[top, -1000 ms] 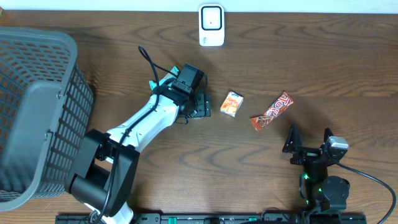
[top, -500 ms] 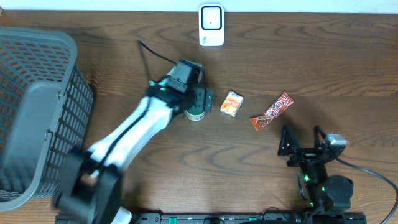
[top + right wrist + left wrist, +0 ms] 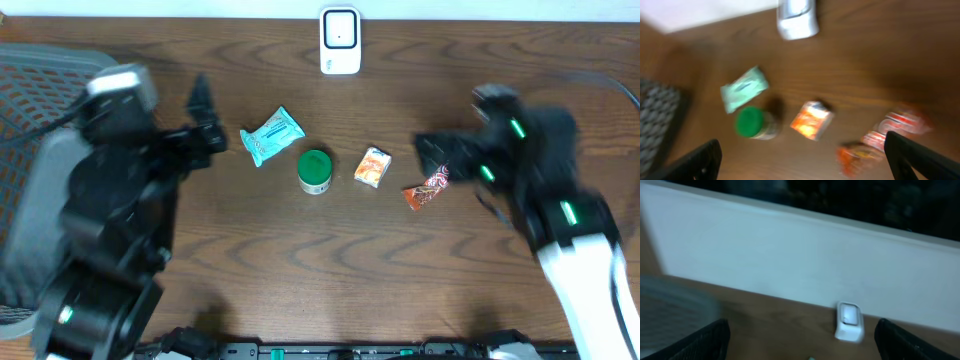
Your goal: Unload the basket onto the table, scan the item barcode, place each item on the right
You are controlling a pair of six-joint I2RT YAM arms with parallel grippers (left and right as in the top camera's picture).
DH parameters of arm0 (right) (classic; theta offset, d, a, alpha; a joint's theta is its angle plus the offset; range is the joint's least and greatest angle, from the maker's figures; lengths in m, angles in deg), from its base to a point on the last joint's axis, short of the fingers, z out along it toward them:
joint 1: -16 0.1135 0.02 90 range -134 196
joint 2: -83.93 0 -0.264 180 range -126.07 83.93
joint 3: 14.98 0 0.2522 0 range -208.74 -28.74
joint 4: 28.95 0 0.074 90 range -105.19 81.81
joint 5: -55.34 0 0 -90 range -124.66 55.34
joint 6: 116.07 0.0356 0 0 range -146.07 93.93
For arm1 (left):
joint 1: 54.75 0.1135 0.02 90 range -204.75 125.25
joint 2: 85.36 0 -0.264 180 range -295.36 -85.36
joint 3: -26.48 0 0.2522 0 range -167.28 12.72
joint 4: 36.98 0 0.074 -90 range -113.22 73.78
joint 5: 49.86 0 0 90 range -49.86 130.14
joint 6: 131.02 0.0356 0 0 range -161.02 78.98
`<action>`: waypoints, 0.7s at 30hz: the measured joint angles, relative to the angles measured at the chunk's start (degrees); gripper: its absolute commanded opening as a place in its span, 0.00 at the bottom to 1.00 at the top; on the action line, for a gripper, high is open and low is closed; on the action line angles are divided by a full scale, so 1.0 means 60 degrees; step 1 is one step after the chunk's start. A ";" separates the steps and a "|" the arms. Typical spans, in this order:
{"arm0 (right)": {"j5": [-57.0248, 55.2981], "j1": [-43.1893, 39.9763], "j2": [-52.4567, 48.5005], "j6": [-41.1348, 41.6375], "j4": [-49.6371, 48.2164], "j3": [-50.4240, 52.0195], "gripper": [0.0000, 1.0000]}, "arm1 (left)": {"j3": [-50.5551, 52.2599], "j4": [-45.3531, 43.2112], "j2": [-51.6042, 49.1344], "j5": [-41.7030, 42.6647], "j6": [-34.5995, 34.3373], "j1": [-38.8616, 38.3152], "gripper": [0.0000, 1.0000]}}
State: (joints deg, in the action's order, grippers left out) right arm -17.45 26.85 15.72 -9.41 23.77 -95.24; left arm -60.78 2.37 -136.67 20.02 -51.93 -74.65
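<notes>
**Left pincer [image 3: 203, 125] and right pincer [image 3: 438, 158] both gaping, nothing held**

Left one's spread wide by the basket [image 3: 30, 70], and the right one's spread too, close to the red candy bar [image 3: 425, 192]. I judge this is the pick step. The bar, orange box [image 3: 373, 167], green-lidded jar [image 3: 316, 170] and mint packet [image 3: 270, 135] all lie mid-counter [image 3: 300, 260], and the scanner [image 3: 340, 42] stands at the far edge. Next I must settle on one item, clamp it and turn its barcode to the scanner. Blur smears both arms, and I can't read a barcode anywhere.
</notes>
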 measured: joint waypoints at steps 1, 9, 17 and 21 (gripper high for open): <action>0.0415 0.0135 -0.0772 -0.0029 0.0044 -0.0423 0.99 | 0.0000 0.0168 0.0237 -0.0226 0.0007 0.0087 0.92; 0.1585 0.1260 -0.4473 -0.0051 -0.1268 -0.2131 0.99 | 0.0178 0.2397 0.1661 -0.1483 -0.0783 0.0554 0.93; -0.2401 0.4233 -0.6830 0.0976 0.2182 -0.6404 0.99 | 0.0856 0.3799 0.1596 -0.2506 -0.2412 0.0692 0.93; -0.2947 0.4288 -0.7719 0.1665 0.3020 -0.7683 0.99 | 0.0925 0.4025 0.1585 -0.2448 -0.2692 0.0692 0.93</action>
State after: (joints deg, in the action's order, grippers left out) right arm -35.13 52.57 -30.59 0.58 41.89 -141.34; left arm -55.23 26.52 -127.16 5.34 -68.09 -70.50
